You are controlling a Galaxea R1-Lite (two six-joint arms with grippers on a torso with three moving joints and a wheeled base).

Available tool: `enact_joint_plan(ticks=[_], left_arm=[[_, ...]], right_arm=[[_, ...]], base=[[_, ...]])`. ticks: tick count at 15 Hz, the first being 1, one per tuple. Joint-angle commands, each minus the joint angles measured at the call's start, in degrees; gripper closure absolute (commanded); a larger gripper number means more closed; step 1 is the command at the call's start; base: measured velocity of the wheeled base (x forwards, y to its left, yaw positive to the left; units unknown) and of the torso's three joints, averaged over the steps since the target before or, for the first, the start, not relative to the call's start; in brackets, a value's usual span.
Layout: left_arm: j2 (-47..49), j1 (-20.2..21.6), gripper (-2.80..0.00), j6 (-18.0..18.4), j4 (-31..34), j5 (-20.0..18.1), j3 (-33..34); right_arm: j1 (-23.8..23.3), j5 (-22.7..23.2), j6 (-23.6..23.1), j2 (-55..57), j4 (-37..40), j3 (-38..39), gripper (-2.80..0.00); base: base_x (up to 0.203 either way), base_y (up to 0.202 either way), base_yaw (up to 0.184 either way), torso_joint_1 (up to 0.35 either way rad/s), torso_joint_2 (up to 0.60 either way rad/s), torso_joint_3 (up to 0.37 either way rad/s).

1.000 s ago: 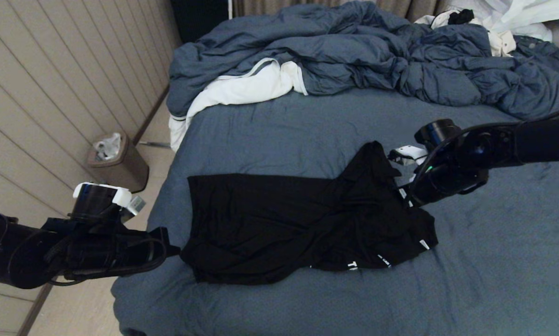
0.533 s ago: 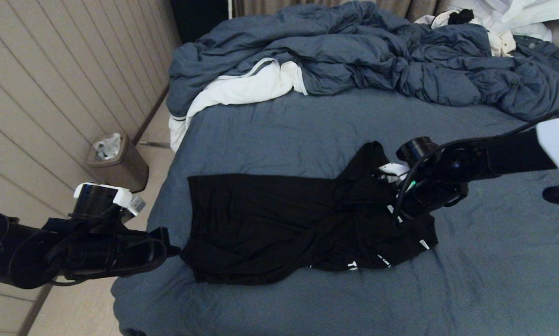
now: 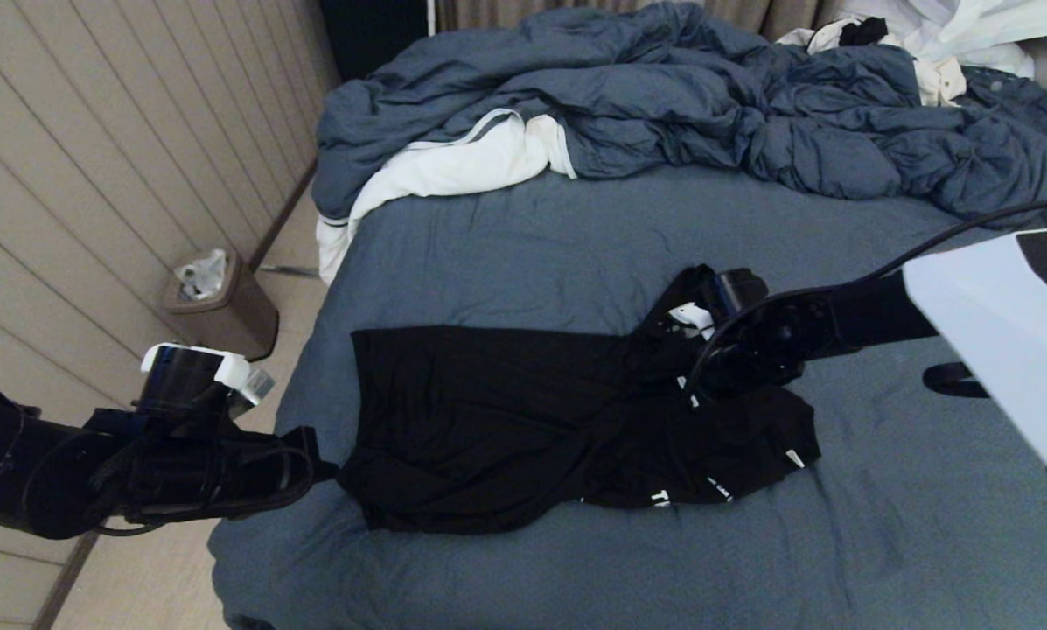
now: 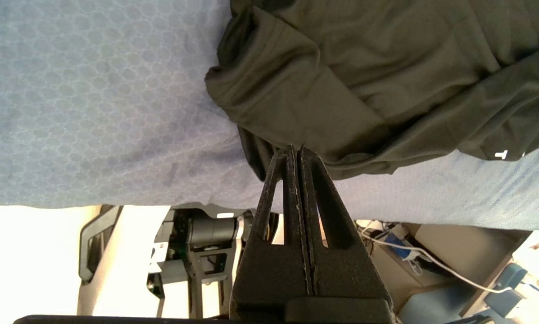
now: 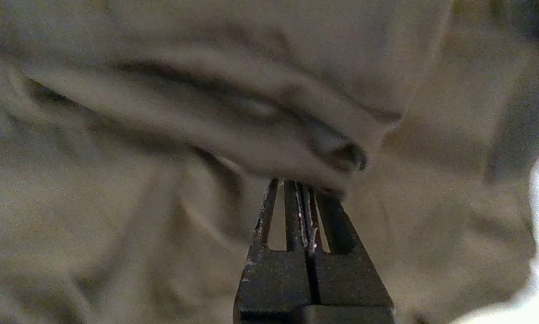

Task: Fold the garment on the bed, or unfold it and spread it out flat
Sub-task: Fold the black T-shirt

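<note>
The garment [image 3: 506, 420], a black T-shirt, lies crumpled across the near middle of the bed [image 3: 532, 245], with white lettering showing at its near edge. My left gripper [image 3: 324, 472] is at the bed's near-left edge, shut on the garment's near-left corner. In the left wrist view the gripper's [image 4: 296, 149] tips pinch the garment's [image 4: 364, 67] hem. My right gripper [image 3: 676, 392] reaches in from the right, low over the garment's right half. Its tips [image 5: 303, 183] are shut and buried in a fold of the garment [image 5: 161, 112].
A rumpled blue duvet [image 3: 707, 96] with white lining [image 3: 453, 166] fills the far side of the bed. A white clothes pile [image 3: 952, 35] lies at the far right. A brown waste bin [image 3: 221, 302] stands on the floor left of the bed, by the panelled wall.
My right gripper has moved left, from the garment's right edge to over its right half. The left gripper and the garment's outline have stayed put.
</note>
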Motion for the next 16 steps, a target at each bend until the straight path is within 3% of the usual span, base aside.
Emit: enact_joint_plan(ticks=[1, 9, 13, 16], left_arm=[[0.61, 0.0, 0.0, -0.21, -0.14, -0.11, -0.1], [1.14, 0.02, 0.0, -0.3, -0.41, -0.11, -0.27], [1.41, 0.0, 0.0, -0.3, -0.41, -0.11, -0.2], [1.41, 0.0, 0.0, -0.3, -0.41, -0.11, -0.18]], right_arm=[[1.92, 0.02, 2.46, 2.96, -1.19, -3.05, 0.0], [4.81, -3.05, 13.69, 11.03, -2.8, -21.37, 0.0], [5.89, -8.36, 18.76, 11.96, -15.5, -21.25, 0.0], [5.52, -8.65, 23.79, 9.95, -19.0, -21.11, 0.0]], base=[[0.0, 0.0, 0.0, 0.0, 0.0, 0.0], [0.0, 0.0, 0.0, 0.0, 0.0, 0.0], [0.0, 0.0, 0.0, 0.0, 0.0, 0.0], [0.0, 0.0, 0.0, 0.0, 0.0, 0.0]])
